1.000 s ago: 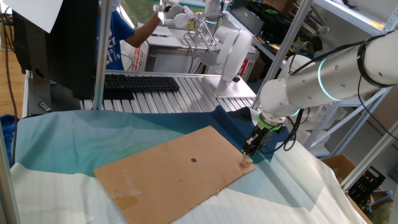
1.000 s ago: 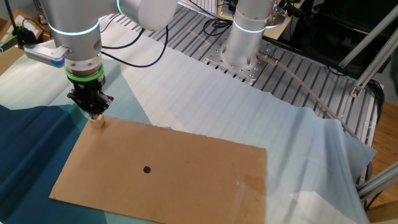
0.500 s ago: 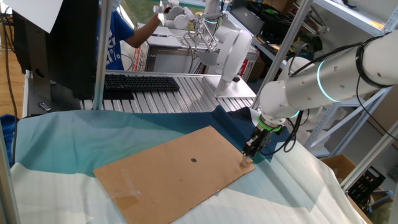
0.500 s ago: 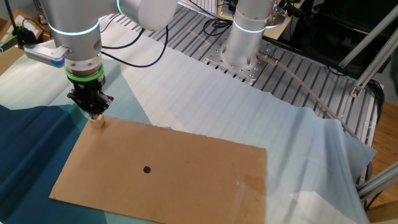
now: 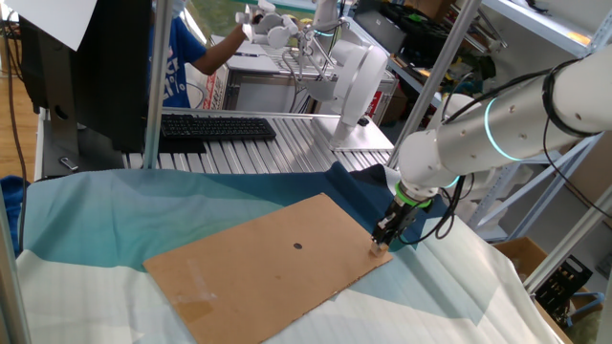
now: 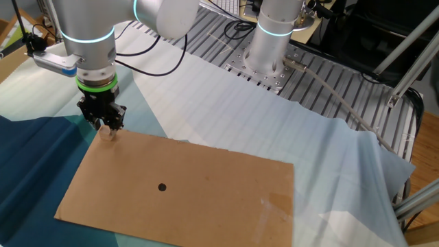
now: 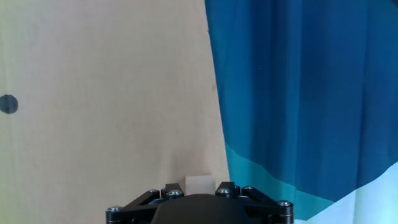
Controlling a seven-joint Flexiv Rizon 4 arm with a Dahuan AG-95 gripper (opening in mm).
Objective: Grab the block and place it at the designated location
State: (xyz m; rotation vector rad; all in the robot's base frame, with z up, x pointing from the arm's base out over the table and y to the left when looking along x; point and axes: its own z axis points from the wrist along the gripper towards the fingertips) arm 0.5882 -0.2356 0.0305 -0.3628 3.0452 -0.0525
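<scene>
The black two-finger gripper (image 6: 104, 128) points straight down with its jaws parted on either side of the tiny light tan wooden cube (image 7: 199, 185), though whether they press it cannot be told. The cube sits at the edge of the flat brown cardboard sheet (image 6: 206, 185), at about ten o'clock from the small dark round dot (image 6: 162, 186) in the other fixed view, well apart from it.

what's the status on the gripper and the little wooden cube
Two-finger gripper low over the tiny tan wooden cube, fingers either side; grip unconfirmed. Cube at the brown cardboard sheet's corner, far from the dark round dot. Path between bare.
</scene>
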